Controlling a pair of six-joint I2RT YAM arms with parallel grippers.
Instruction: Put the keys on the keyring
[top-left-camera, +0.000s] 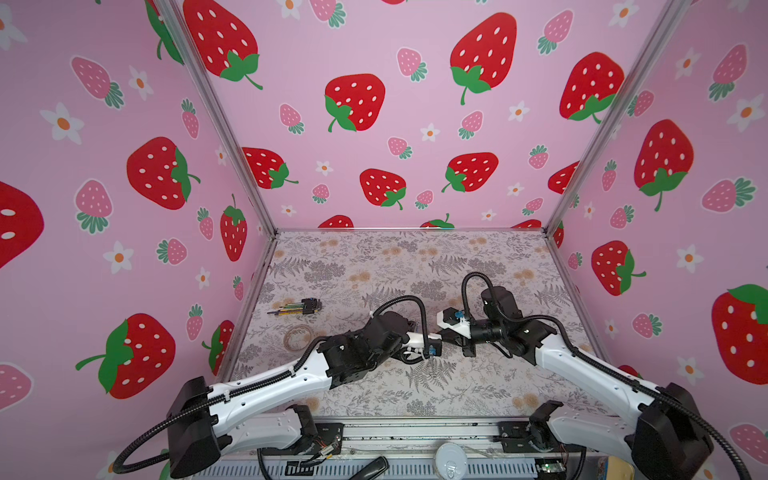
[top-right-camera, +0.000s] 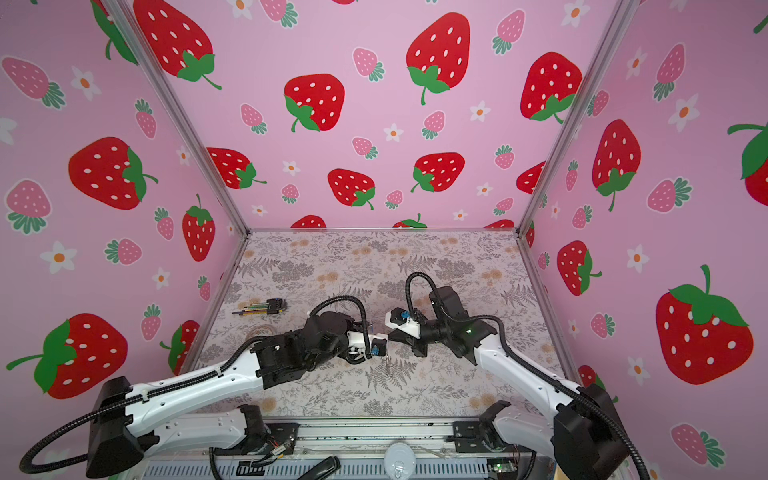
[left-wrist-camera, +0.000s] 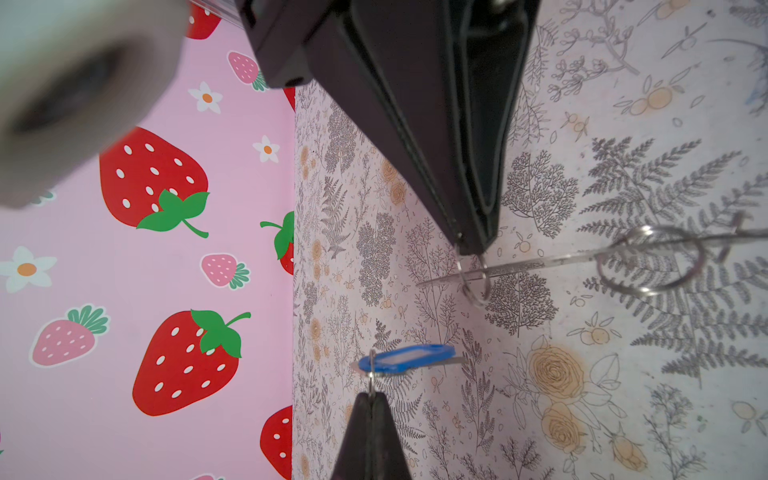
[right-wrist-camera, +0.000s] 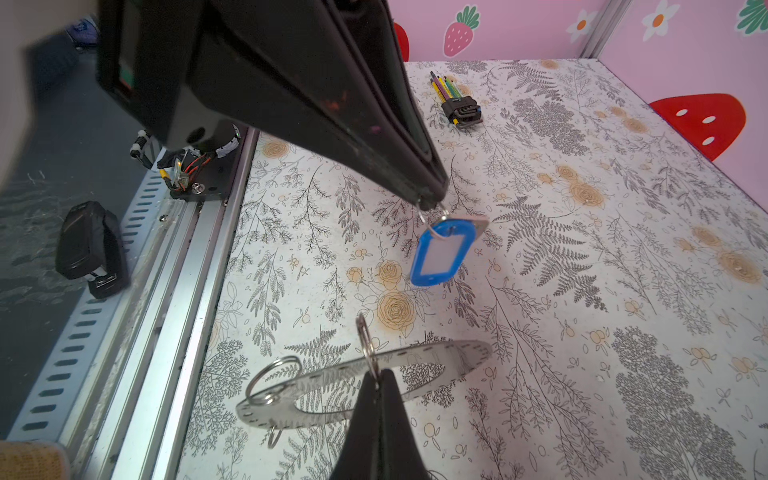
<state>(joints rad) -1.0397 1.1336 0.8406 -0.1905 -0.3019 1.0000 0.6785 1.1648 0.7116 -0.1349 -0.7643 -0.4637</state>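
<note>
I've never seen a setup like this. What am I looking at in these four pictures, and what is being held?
A two-armed robot works at a floral table boxed in by strawberry-print walls. The two wide pictures come from one two-eyed camera above the arms' bases. The two close-ups come from a camera on each wrist; each shows its own gripper as a narrow black wedge and the other arm's gripper facing it. The left gripper is shut on the wire loop of a blue key tag, which hangs from it. The right gripper is shut on a small split ring threaded on the keyring, a flat grey ring with tiny holes. A tool bundle lies on the table, untouched.
</note>
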